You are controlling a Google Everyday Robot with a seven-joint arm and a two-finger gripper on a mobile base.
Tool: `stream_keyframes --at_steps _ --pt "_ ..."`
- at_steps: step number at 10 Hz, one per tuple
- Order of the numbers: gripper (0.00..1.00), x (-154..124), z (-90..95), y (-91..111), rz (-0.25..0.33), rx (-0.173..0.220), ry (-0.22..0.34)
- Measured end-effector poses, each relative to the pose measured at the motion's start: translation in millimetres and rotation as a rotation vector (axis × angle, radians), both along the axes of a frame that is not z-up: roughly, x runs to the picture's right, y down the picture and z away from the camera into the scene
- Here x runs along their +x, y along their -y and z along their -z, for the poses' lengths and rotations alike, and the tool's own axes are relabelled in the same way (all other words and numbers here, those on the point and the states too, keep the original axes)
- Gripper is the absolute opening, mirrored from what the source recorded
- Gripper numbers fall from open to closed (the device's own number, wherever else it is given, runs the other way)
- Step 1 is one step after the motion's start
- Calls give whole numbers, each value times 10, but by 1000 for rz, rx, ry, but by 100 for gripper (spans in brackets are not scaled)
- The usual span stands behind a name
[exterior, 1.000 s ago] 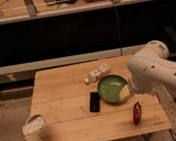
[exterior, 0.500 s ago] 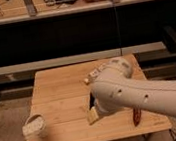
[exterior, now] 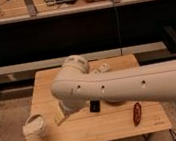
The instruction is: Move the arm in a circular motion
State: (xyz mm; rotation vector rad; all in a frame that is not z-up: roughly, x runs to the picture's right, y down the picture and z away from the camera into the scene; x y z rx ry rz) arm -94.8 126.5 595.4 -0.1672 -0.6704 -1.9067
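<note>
The arm [exterior: 134, 83] reached from the right edge across the wooden table [exterior: 99, 130], swung further left than half a second before and now covering the green bowl. Its gripper [exterior: 60, 118] hung over the table's left part, nearer the crumpled white cup [exterior: 34, 127]; it was spread open. A black device [exterior: 94, 106] lay just beside the arm.
</note>
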Motion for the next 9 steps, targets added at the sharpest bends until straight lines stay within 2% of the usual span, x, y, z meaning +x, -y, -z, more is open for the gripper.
stream_keyframes --at_steps 1,2,3,4,5,6,7,8,9 --pt "80 -80 -146 224 -6 26 0" --pt "80 -48 -376 563 -36 70 -15" --pt "80 43 -537 783 -61 98 -32" --pt "80 246 -753 1051 -113 125 -62" --pt "80 617 -1009 1306 -180 141 -116" --pt "80 882 -1157 1397 -214 138 -155" --pt "80 1301 -1346 1455 -259 121 -217" --pt "80 1895 -1535 1403 -304 86 -311" --pt "80 2287 -1620 1330 -333 62 -374"
